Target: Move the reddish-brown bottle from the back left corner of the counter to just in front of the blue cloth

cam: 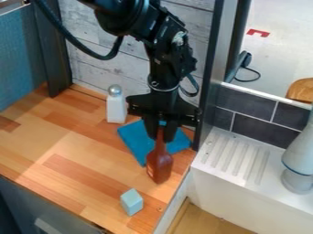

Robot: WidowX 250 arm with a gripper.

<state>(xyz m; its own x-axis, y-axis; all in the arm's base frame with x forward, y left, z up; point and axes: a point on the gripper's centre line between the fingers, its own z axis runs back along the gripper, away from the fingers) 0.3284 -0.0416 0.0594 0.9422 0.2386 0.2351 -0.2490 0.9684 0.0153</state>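
Nearest on the wooden counter point(76, 142) sits a pale blue block point(131, 203). Just beyond it is the brown bottle point(160, 165), its neck up between the fingers of the gripper point(161, 135) — they look clamped on it. The bottle's long axis runs nearly up and down the view, neck toward the arm, base toward the block; whether the base touches the counter I can't tell. Behind lie a blue cloth point(136, 140) and a white shaker point(116, 108). I judge this the holding step — any move calls for a steady grip.
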